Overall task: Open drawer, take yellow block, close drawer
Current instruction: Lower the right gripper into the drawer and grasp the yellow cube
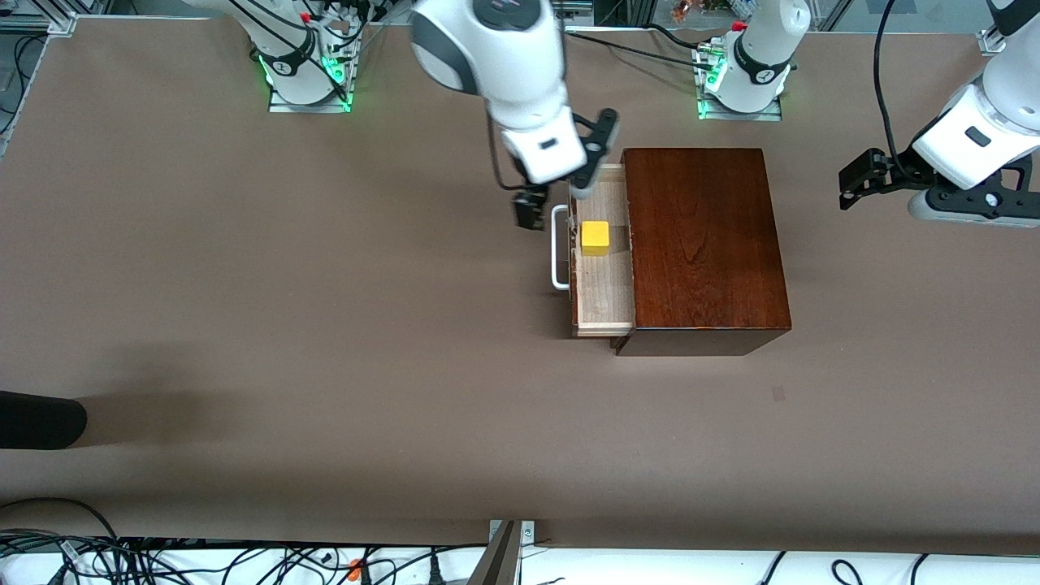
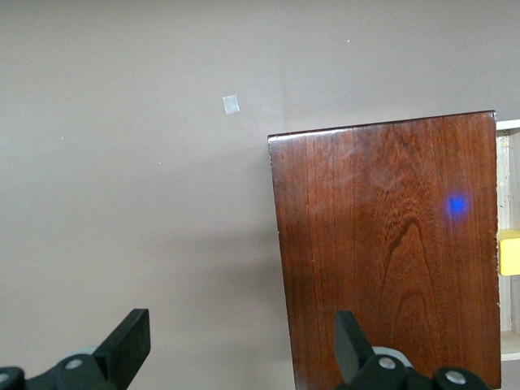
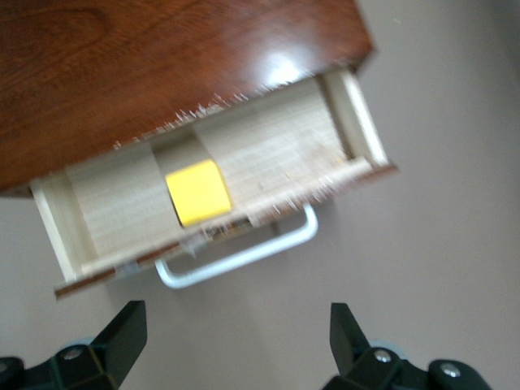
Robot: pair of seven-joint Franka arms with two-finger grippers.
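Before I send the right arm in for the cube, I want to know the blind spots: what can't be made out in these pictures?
- Front view: the inner part of the pale-wood drawer is hidden under the dark glossy wooden box.
- Left wrist view: the small yellow cube is cut off by the picture's edge.
- Right wrist view: blurred; the white U-shaped handle is soft-edged. The open right pincer shows only its fingertips.

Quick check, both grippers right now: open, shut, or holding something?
Left gripper: open, empty, waiting beside the wooden box.
Right gripper: open, empty, over the drawer handle; yellow block lies in the drawer.
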